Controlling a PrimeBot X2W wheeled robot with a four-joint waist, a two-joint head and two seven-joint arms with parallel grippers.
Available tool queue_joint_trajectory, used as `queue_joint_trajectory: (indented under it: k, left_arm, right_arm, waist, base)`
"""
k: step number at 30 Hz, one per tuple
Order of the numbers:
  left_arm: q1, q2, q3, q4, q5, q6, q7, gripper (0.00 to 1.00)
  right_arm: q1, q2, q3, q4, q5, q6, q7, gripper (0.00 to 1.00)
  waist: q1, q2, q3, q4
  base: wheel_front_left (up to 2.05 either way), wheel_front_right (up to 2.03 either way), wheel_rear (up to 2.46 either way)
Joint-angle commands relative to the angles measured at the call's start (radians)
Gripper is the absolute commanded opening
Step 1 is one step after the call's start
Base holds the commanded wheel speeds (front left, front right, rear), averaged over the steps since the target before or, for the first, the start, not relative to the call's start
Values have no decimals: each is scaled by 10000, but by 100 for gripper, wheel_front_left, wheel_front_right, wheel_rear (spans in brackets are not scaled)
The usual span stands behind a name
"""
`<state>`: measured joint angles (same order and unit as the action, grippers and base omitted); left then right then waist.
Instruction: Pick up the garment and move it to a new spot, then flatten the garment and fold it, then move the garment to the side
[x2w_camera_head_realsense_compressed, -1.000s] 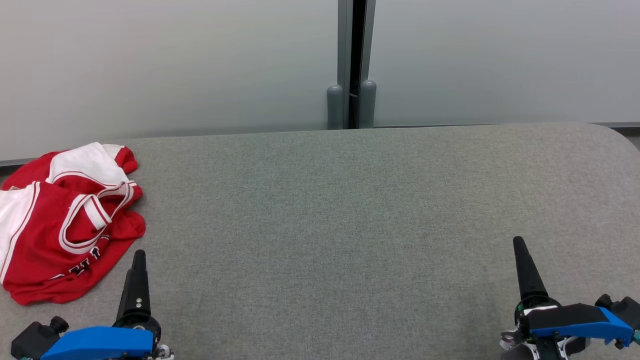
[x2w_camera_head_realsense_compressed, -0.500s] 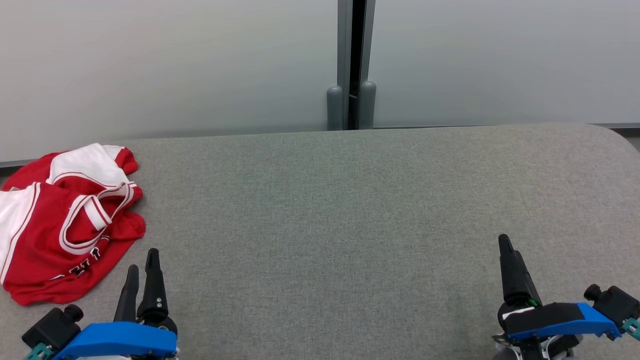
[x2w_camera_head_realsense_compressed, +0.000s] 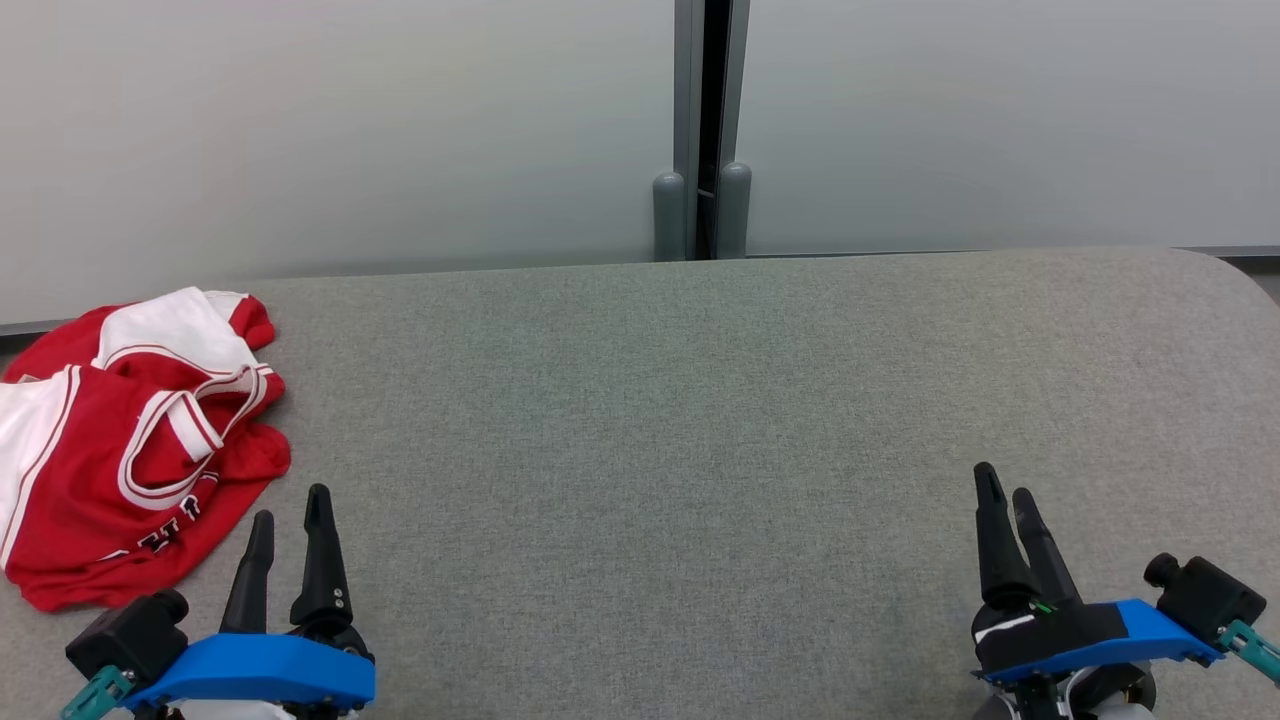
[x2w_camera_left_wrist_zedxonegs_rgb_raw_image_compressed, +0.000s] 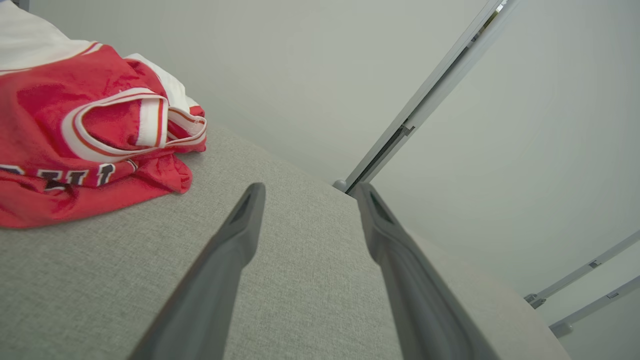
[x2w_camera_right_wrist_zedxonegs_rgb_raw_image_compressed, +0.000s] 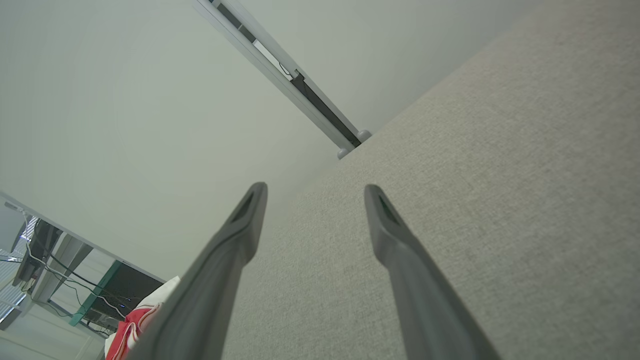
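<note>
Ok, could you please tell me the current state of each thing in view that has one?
Jersey: crumpled in a heap at the table's left edge, unfolded, not held.
Left gripper: open, empty, beside the jersey, apart from it.
Right gripper: open, empty, above the table's right side.

An office, judging by frosted partition panels (x2w_camera_head_realsense_compressed: 350, 130) and a grey table (x2w_camera_head_realsense_compressed: 700, 400).
</note>
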<state>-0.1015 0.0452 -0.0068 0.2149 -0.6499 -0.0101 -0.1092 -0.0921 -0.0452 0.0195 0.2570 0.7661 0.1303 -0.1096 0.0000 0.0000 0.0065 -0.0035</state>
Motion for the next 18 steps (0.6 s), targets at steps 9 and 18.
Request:
queue_joint_trajectory:
  k: [9,18]
  left_arm:
    - [-260,104,-138,-132,1191,120,-340,100]
    - [-292,114,-234,-82,2133,185,-570,100]
  right_arm:
    - [-253,-52,166,-82,-1086,4,-335,100]
    - [-269,-56,270,-77,-1919,4,-560,100]
  waist:
    - [0,0,18,-11]
    - [0,0,33,-9]
  base:
    - [0,0,0]
    - [0,0,0]
